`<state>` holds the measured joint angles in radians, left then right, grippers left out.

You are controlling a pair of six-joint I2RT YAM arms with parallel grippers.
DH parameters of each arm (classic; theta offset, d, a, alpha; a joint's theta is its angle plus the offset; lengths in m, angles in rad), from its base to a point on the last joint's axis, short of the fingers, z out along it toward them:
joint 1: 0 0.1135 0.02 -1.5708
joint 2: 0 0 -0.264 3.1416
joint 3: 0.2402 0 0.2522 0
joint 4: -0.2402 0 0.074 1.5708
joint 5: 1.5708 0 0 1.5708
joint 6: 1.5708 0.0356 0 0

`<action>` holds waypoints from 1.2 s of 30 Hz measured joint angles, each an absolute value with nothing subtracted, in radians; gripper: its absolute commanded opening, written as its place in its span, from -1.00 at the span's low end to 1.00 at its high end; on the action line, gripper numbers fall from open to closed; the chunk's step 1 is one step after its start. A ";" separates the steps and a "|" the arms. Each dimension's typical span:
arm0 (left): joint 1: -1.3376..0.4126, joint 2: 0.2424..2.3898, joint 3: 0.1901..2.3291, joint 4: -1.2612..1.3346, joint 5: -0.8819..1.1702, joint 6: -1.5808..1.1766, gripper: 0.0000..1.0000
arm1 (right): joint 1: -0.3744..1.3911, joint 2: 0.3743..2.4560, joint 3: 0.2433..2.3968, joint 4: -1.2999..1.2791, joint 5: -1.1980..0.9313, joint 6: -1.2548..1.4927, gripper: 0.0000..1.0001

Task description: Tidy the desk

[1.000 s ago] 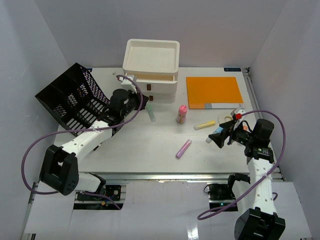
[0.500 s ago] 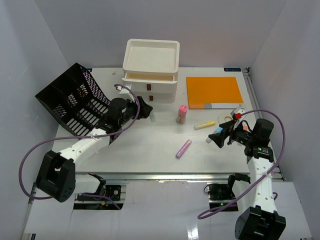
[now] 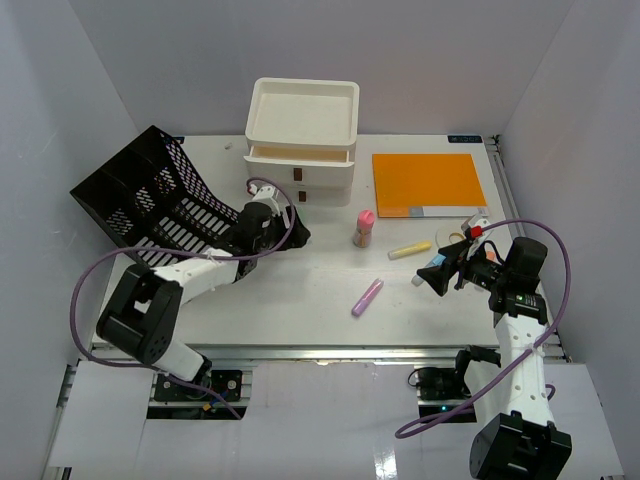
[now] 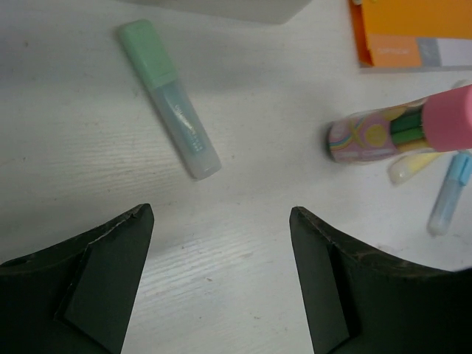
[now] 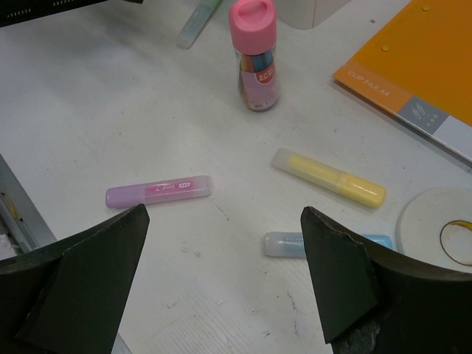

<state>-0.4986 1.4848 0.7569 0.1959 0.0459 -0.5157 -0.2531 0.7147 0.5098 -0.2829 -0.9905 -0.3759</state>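
Note:
The white desk (image 3: pixel 300 290) holds scattered stationery. My left gripper (image 3: pixel 297 232) (image 4: pixel 220 221) hovers open and empty just above the desk; a green highlighter (image 4: pixel 169 110) lies just ahead of its fingertips. My right gripper (image 3: pixel 440 272) (image 5: pixel 223 221) is open and empty over the right side. A blue highlighter (image 5: pixel 295 243) lies partly under its right finger, a pink highlighter (image 3: pixel 367 297) (image 5: pixel 158 192) near its left finger, and a yellow highlighter (image 3: pixel 410 249) (image 5: pixel 328 177) ahead. A pink-capped tube (image 3: pixel 364 229) (image 5: pixel 254 55) (image 4: pixel 398 129) stands mid-desk.
A white drawer box (image 3: pixel 302 130) stands at the back, its top drawer slightly out. A black mesh rack (image 3: pixel 150 200) leans at the left. An orange notebook (image 3: pixel 428 183) (image 5: pixel 420 59) lies back right, and a white tape roll (image 5: pixel 439 228) sits beside the right gripper.

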 measured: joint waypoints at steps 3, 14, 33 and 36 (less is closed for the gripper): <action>-0.517 1.545 0.757 0.206 -0.016 -0.518 0.72 | -0.253 0.715 0.510 -0.283 -0.991 -0.376 0.80; -0.590 1.715 0.795 0.312 -0.234 -0.521 0.68 | -0.253 0.715 0.510 -0.283 -0.991 -0.378 0.80; -0.642 1.908 0.951 0.331 -0.471 -0.491 0.17 | -0.253 0.715 0.510 -0.283 -0.991 -0.378 0.81; -0.644 1.911 0.951 0.323 -0.483 -0.484 0.06 | -0.253 0.715 0.510 -0.283 -0.991 -0.378 0.80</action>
